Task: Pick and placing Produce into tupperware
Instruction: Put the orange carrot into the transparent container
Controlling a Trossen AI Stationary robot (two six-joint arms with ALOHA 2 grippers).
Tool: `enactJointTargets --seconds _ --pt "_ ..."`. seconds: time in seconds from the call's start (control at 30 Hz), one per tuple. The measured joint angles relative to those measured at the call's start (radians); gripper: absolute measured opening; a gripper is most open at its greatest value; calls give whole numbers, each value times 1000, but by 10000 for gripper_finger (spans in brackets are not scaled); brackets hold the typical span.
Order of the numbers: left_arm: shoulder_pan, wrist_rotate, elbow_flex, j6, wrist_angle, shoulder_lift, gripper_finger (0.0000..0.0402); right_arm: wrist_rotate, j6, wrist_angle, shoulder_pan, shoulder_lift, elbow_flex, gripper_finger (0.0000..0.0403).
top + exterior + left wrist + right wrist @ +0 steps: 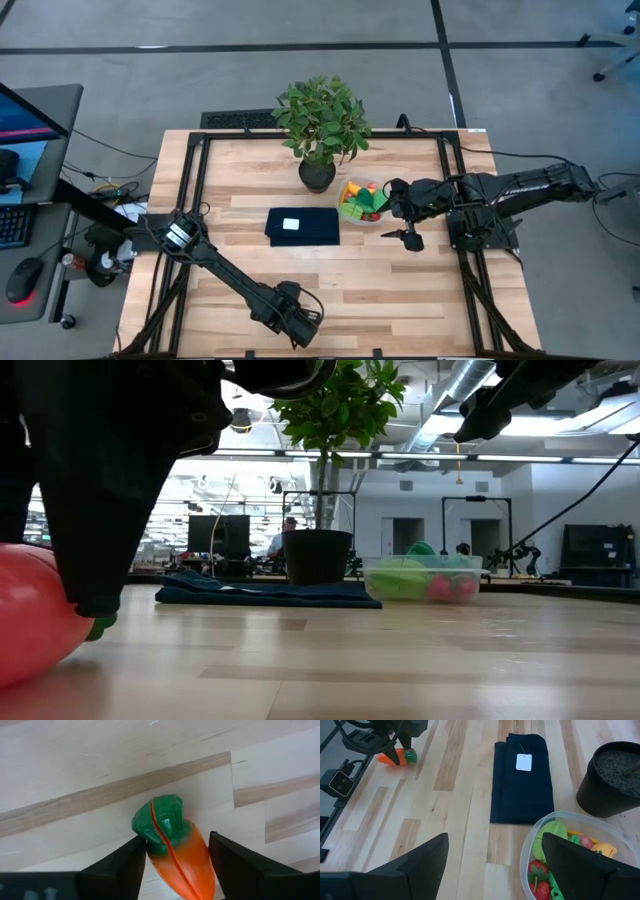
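The orange carrot with a green top [180, 855] lies on its side on the wood table near the front edge; the right wrist view shows it far off [395, 756]. My left gripper [175, 845] points down over it [300, 325], open, one finger on each side of the carrot's top end. The clear round tupperware [362, 200] stands right of the plant pot and holds several pieces of produce, green, red and yellow [555, 855]. My right gripper [408, 236] hangs open above the table beside the tupperware, with nothing between its fingers. My left gripper comes at the carrot from above, its fingers across the carrot. One finger [130, 860] lies against the side of the green top [150, 837]. The other finger [225, 860] stands a sliver away from the orange body. The carrot lies flat on the table.
A potted leafy plant [320, 125] stands at the back middle. A folded dark blue cloth with a white label [302, 226] lies in front of it, left of the tupperware. Bare wood lies between the cloth and the carrot. The table's front edge is close to my left gripper.
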Motion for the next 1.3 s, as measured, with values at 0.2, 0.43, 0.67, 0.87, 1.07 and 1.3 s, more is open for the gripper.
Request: enactJointTargets --seconds 0.2,0.43,0.67,0.87,1.07,1.3 --pt "0 -1 0 10 0 0 184 0 0 0 0 0 0 315" --pt "0 -1 0 10 0 0 182 0 0 0 0 0 0 315" --pt "0 -1 0 10 0 0 181 0 0 0 0 0 0 315" --pt "1 -1 8 41 -7 0 181 0 -2 0 0 0 0 315" --pt "18 -1 11 71 -10 -1 181 0 -2 0 0 0 0 315" --pt "65 -3 11 192 -24 -3 181 0 12 0 0 0 0 315"
